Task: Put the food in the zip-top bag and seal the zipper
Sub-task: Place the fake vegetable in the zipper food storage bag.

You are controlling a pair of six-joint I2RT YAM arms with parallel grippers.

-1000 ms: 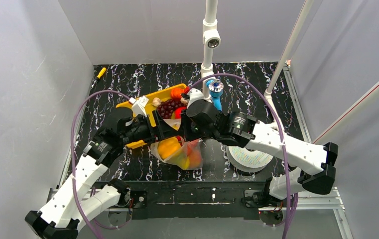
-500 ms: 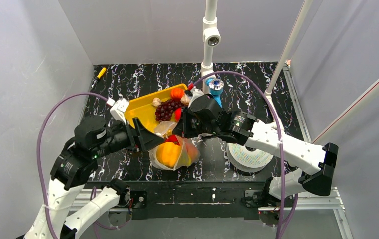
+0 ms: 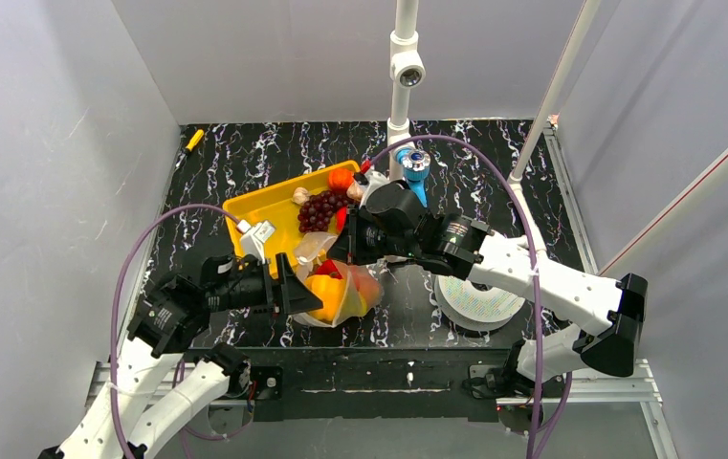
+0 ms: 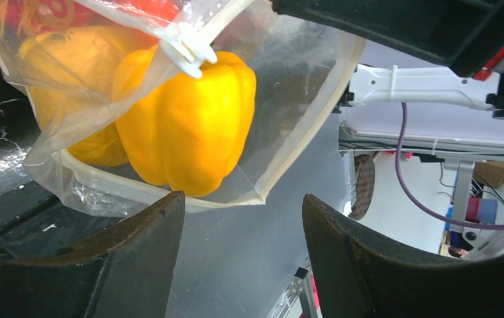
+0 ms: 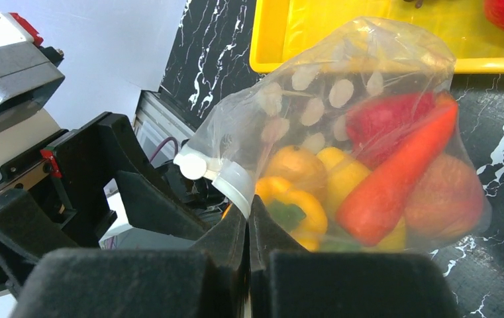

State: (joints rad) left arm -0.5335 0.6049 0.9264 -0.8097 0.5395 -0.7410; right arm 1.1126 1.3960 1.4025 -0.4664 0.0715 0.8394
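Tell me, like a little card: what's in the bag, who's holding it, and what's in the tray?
Bag: clear, with food inside
Inside: yellow pepper, carrot, other red and orange pieces
Right end effector: shut on the bag's edge
Left end effector: open, facing the bag
Tray: yellow, grapes in it
Zipper: cannot tell if sealed

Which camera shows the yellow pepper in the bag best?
Left wrist: the yellow pepper is large and sharp through the bag. Right wrist shows only part of it; top external, a small yellow blob.
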